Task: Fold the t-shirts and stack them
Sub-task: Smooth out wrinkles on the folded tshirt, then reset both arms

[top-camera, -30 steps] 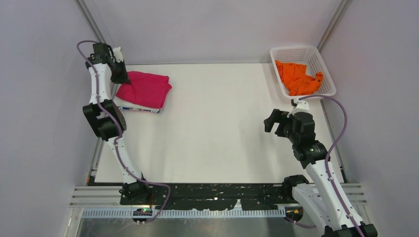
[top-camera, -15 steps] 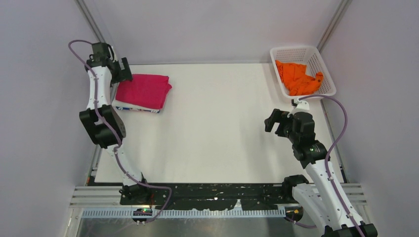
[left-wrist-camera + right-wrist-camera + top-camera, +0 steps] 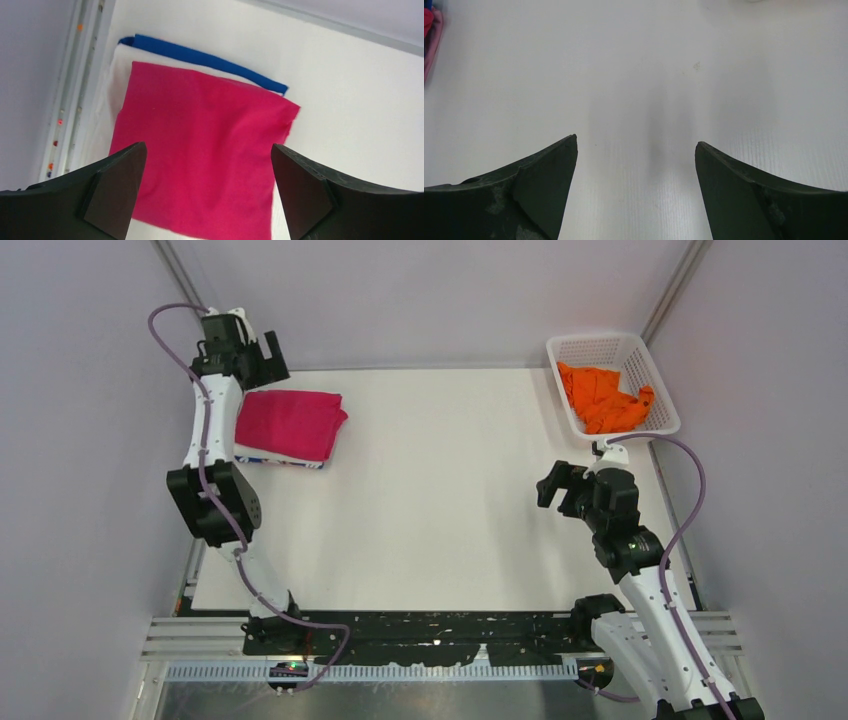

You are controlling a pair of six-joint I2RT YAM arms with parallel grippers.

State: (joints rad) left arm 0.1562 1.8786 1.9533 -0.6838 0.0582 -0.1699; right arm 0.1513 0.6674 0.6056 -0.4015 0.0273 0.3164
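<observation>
Folded magenta t-shirt (image 3: pixel 291 424) tops the stack (image 3: pixel 200 57) at ten o'clock on the tabletop (image 3: pixel 450 490); orange t-shirt (image 3: pixel 600 398) lies crumpled in the basket (image 3: pixel 598 341) at two o'clock. Left gripper (image 3: pixel 207 150) and right gripper (image 3: pixel 636 142) gape wide, holding nothing

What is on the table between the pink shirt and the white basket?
Nothing. In the top view, only bare white table lies between the pink shirt and the basket.
</observation>
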